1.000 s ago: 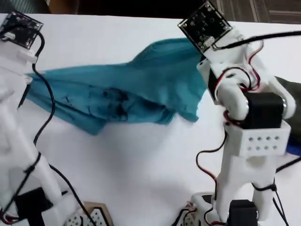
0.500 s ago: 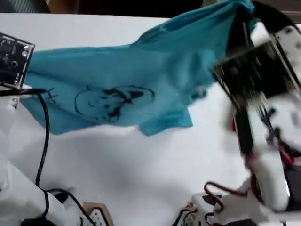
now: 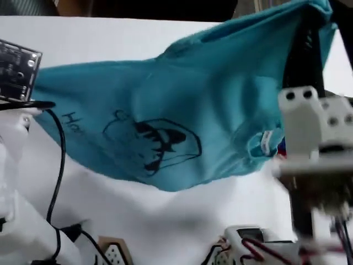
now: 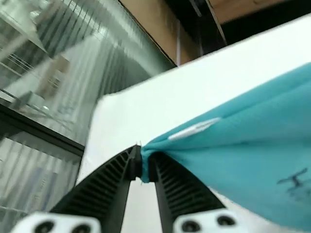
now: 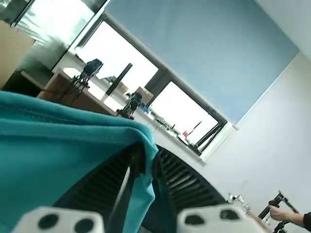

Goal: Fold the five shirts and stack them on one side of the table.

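**Desk:** What is over the surface [image 3: 165,221] right now?

**Me:** One teal shirt [image 3: 220,94], lifted off it and spread wide between my two grips. The end on my right rides high and the end on my left hangs lower, so the cloth slopes and bellies in the middle. I can't tell whether its lowest fold touches the surface.

**Desk:** How are the grips?

**Me:** My left fingers [image 4: 114,182] are pinched together on a corner of the shirt, and the cloth runs straight out from the tips. My right fingers [image 5: 187,182] are clamped on another edge, with cloth draped over them. Both look like thin bites, so I judge that a jerk could pull either one free.

**Desk:** So how do you lay it down well?

**Me:** Slowly. I'd bring both ends level, then ease them apart until the belly goes. Then I'd lower the shirt so the hanging edge meets the surface first and the rest drapes flat after it. The black drawing [image 3: 157,143] shows me which face is out. The neck label [image 3: 266,142] near my right side marks the collar, so I'd square the shirt by that before any fold.
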